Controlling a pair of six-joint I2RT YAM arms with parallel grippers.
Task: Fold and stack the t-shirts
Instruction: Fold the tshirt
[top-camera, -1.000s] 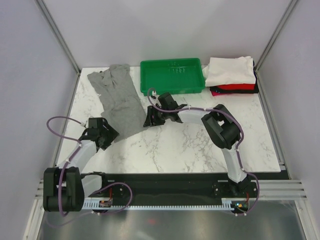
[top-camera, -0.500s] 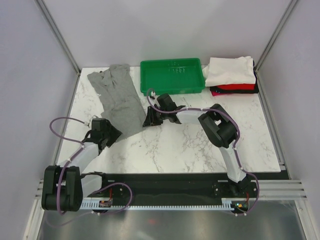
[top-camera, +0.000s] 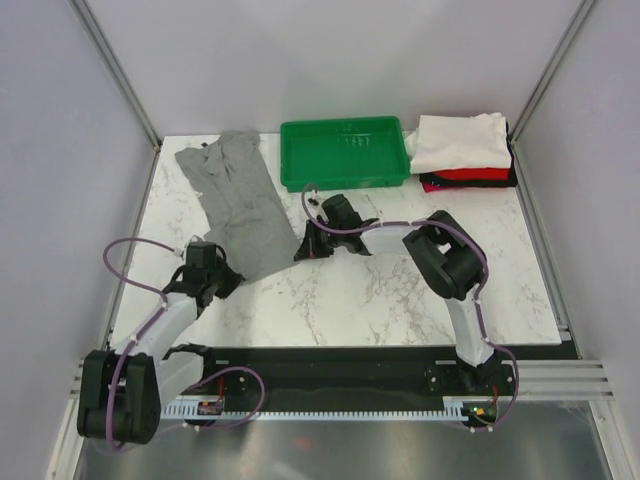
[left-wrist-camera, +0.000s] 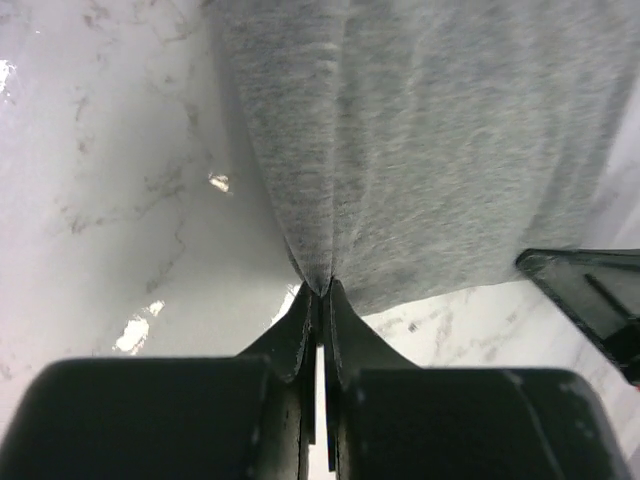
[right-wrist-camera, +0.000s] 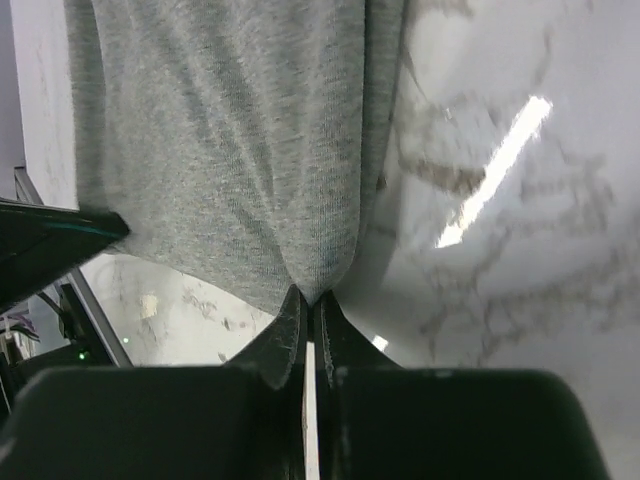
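A heather-grey t-shirt (top-camera: 238, 198) lies lengthwise on the left half of the marble table, its hem toward me. My left gripper (top-camera: 228, 275) is shut on the hem's near left corner; the cloth (left-wrist-camera: 420, 150) pinches into a fold right at the fingertips (left-wrist-camera: 322, 290). My right gripper (top-camera: 303, 246) is shut on the hem's right corner, grey cloth (right-wrist-camera: 230, 140) bunched between its tips (right-wrist-camera: 311, 298). Folded t-shirts are stacked at the back right: white (top-camera: 460, 140) on top, red (top-camera: 472, 174) and black (top-camera: 500, 180) beneath.
A green plastic tray (top-camera: 345, 152) stands at the back centre, between the grey shirt and the folded stack. Bare marble (top-camera: 400, 290) spreads across the near middle and right. Grey walls close in on both sides.
Both grippers have closed from open onto the grey shirt's hem corners. The left gripper has shifted slightly to the right; the right has barely moved.
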